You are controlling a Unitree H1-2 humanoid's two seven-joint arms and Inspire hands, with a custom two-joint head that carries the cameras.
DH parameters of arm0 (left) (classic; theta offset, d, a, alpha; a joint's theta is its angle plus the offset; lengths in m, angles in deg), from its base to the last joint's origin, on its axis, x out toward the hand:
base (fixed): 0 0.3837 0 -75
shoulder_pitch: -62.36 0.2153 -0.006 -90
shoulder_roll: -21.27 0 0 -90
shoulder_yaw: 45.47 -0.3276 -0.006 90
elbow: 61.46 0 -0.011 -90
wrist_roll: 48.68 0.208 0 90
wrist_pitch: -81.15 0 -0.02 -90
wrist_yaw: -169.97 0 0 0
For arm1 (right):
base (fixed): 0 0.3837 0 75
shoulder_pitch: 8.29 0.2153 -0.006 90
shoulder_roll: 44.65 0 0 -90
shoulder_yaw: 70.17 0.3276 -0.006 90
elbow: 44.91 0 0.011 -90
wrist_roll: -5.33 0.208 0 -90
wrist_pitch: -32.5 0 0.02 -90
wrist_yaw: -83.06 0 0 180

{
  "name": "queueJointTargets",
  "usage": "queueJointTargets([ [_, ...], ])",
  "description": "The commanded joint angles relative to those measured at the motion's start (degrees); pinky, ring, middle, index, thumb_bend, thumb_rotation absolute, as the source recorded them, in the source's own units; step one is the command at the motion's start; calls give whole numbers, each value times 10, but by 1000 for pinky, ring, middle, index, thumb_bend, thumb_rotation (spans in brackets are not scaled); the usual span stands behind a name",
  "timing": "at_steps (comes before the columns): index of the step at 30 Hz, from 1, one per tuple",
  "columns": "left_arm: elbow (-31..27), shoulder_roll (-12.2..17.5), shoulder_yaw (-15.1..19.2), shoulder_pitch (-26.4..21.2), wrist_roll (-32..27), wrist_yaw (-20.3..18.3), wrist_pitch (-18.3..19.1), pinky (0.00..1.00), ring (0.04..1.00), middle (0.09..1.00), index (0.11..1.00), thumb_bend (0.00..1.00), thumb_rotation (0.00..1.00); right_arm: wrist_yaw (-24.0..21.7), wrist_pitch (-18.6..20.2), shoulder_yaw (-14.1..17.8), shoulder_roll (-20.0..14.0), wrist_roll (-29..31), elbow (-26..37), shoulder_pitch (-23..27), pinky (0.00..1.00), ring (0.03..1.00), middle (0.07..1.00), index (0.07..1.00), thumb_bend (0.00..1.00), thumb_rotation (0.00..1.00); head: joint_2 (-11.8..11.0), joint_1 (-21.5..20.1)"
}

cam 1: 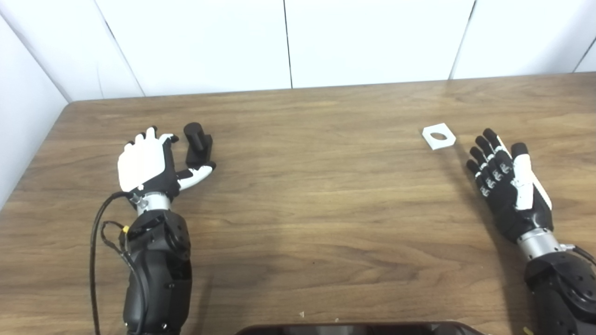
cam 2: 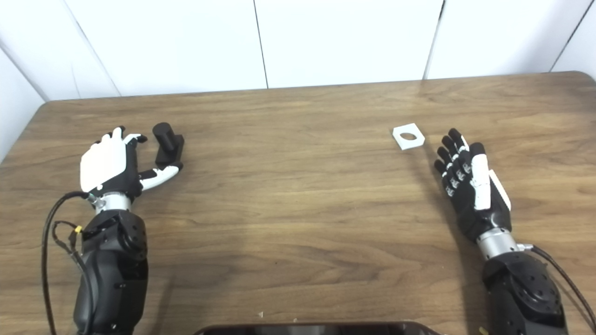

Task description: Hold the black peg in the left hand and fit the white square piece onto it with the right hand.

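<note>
1. The black peg's lower front is covered by the left robot hand's thumb; contact cannot be told.
2. A dark object is cut off by the bottom edge.
3. The surface runs past both side edges.

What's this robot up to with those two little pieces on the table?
It is about to join two parts, and nothing is picked up yet. The left hand is open beside the black peg, which stands on the wooden table, the thumb reaching just under it. The right hand is open too, close to the white square piece with a round hole, lying flat. Grasping both parts looks like the next move.
</note>
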Motion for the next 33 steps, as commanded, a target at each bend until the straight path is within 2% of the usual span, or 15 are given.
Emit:
queueJointTargets([
  [1, -3, 10, -1, -29, 20, 5, -2, 1000, 1000, 1000, 798, 759, 564, -12, -11, -2, -2, 8, 3, 4, 1000, 1000, 1000, 1000, 600, 1000, 0, 1],
  [11, 19, 19, -7, -42, 12, 21, -2, 1000, 1000, 1000, 791, 770, 522, -7, -11, -4, 1, 4, 3, 2, 1000, 1000, 1000, 1000, 617, 1000, 1, 1],
  [33, 95, 19, -2, -77, 34, 41, -2, 1000, 1000, 1000, 776, 787, 556, -11, -19, -4, -1, 11, -6, -1, 1000, 1000, 1000, 1000, 615, 1000, 1, 0],
])
